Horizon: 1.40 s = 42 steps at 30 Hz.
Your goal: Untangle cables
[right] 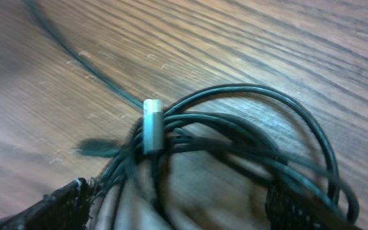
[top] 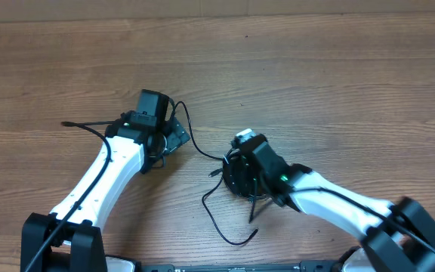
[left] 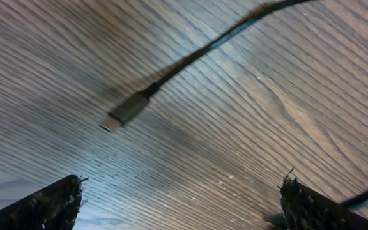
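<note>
The thin black cables form a tangle [top: 236, 175] on the wooden table, right of centre. My right gripper [top: 242, 172] hangs over it. In the right wrist view its fingers [right: 177, 207] are spread wide, with several looped cable strands [right: 248, 128] and a silver-tipped plug [right: 152, 124] lying between and ahead of them. One cable [top: 189, 136] runs from the tangle up to my left gripper [top: 163, 134]. In the left wrist view that gripper [left: 181, 201] is open and empty above bare wood, with a grey plug end [left: 123, 112] ahead of it.
The left arm's own cable bends out left of it. A loose loop [top: 216, 223] and a short end [top: 254, 215] trail from the tangle toward the front edge. Both arm bases stand at the front corners.
</note>
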Available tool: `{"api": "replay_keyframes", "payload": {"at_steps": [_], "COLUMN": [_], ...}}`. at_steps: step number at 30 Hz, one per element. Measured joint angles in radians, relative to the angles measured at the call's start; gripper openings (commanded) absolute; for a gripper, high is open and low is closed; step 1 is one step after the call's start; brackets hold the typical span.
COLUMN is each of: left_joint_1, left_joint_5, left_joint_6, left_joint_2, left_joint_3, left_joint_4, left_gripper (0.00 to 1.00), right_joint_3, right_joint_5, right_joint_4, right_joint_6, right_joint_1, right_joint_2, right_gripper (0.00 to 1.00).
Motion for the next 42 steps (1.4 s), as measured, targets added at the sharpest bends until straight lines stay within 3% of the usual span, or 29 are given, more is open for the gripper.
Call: {"api": "replay_keyframes", "payload": {"at_steps": [2, 4, 7, 8, 12, 26, 33, 42], "left_joint_1": [0.010, 0.013, 0.012, 0.012, 0.013, 0.013, 0.013, 0.013], "left_joint_5": [0.000, 0.002, 0.003, 0.004, 0.006, 0.061, 0.099, 0.158], "left_joint_6": [0.011, 0.024, 0.032, 0.034, 0.034, 0.058, 0.105, 0.107], "left_joint_2": [-0.002, -0.004, -0.004, -0.004, -0.004, -0.004, -0.004, -0.004], "left_joint_3": [0.000, 0.000, 0.000, 0.000, 0.000, 0.000, 0.000, 0.000], "left_joint_4": [-0.004, -0.004, -0.004, -0.004, -0.005, 0.008, -0.013, -0.040], "left_gripper": [0.99, 1.00, 0.99, 0.99, 0.99, 1.00, 1.00, 1.00], "right_joint_3": [0.039, 0.077, 0.100, 0.103, 0.117, 0.540, 0.562, 0.562], "right_joint_5": [0.013, 0.039, 0.068, 0.077, 0.087, -0.197, -0.309, -0.364], "right_joint_4": [-0.018, -0.026, -0.042, -0.048, -0.066, -0.430, -0.452, -0.446], "right_joint_6": [-0.020, -0.038, -0.051, -0.066, -0.071, 0.009, 0.270, 0.703], "right_joint_1": [0.010, 0.027, 0.050, 0.059, 0.068, 0.068, 0.007, -0.236], "right_joint_2": [0.044, 0.085, 0.115, 0.121, 0.122, 0.068, 0.043, 0.043], "right_gripper": [0.79, 0.68, 0.39, 0.24, 0.04, 0.04, 0.04, 0.04]}}
